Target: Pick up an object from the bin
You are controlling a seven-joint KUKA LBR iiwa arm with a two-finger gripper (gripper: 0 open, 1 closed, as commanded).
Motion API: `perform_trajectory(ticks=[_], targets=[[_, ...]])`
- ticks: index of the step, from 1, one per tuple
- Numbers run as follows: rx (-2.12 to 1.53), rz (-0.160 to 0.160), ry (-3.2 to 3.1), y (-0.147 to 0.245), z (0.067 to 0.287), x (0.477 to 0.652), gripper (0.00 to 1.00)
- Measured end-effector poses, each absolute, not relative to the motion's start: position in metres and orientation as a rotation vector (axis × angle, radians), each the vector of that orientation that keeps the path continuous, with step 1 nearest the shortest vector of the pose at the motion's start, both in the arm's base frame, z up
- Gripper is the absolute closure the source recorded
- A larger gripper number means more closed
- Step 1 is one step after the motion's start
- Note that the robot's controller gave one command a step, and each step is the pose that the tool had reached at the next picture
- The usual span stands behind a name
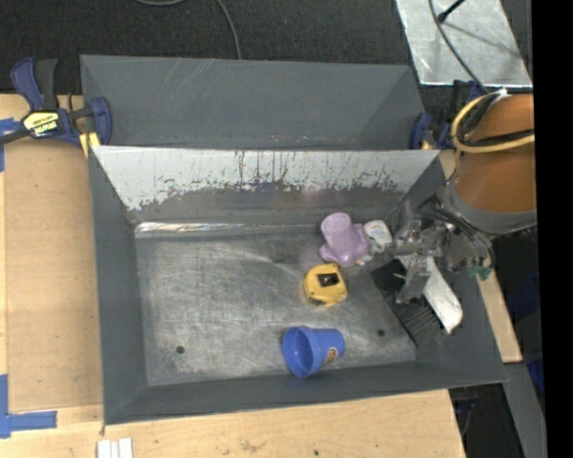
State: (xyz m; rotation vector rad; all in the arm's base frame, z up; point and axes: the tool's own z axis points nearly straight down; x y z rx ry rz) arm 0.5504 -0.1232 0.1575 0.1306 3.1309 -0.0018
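The fingers point(411, 258) hang low at the right side of the bin point(120, 304), close to its right wall, and whether they are spread or pressed together I cannot tell. Just under them lies a black thing point(388, 278), with a black ridged piece point(420, 323) and a white strip point(445, 305) beside it on the sloping wall. To their left a lilac cup point(342, 237) lies on its side, touching a small white-grey thing point(377, 234). A yellow tape measure point(324, 286) sits below the cup, and a blue cup point(310, 350) lies tipped over near the front wall
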Motion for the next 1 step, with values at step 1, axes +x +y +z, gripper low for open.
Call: perform_trajectory(ticks=[1], targets=[[0.051, 0.001, 3.145, -0.1178, 0.2029, 0.5546, 1.00]])
